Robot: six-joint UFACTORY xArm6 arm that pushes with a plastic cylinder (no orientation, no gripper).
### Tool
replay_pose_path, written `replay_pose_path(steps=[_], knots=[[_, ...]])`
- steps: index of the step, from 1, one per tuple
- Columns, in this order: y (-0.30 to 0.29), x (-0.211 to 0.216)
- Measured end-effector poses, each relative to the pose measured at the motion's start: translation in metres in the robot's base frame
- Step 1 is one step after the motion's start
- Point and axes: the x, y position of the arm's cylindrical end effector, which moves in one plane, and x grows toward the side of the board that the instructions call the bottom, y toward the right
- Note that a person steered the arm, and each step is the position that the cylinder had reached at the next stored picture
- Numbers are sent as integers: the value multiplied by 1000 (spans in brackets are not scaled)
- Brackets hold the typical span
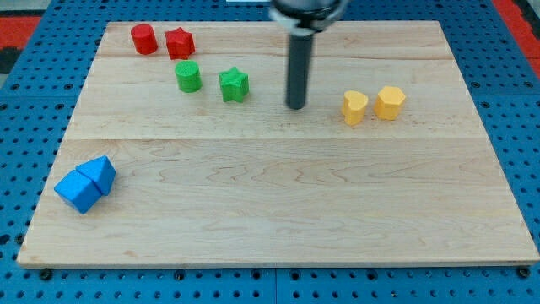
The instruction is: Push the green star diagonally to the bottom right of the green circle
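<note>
The green star [234, 84] lies on the wooden board in the upper left part, just right of the green circle [187, 76] and a little lower. A small gap separates the two. My tip [296, 106] rests on the board to the right of the green star, about a block and a half away, touching no block. The dark rod rises straight up from it to the view's top edge.
A red circle [143, 39] and a red star [179, 42] sit at the top left. A yellow heart [354, 107] and a yellow hexagon [389, 102] lie right of my tip. A blue cube [78, 192] and blue triangle [101, 173] touch at the left edge. The board [278, 211] sits on blue pegboard.
</note>
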Motion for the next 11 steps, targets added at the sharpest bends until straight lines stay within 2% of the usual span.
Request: replay_pose_path(steps=[1,4,6,7,8,9,10,11], knots=[[-38,8],[-48,6],[41,-44],[-15,-92],[-97,-102],[-52,-5],[26,17],[8,-17]])
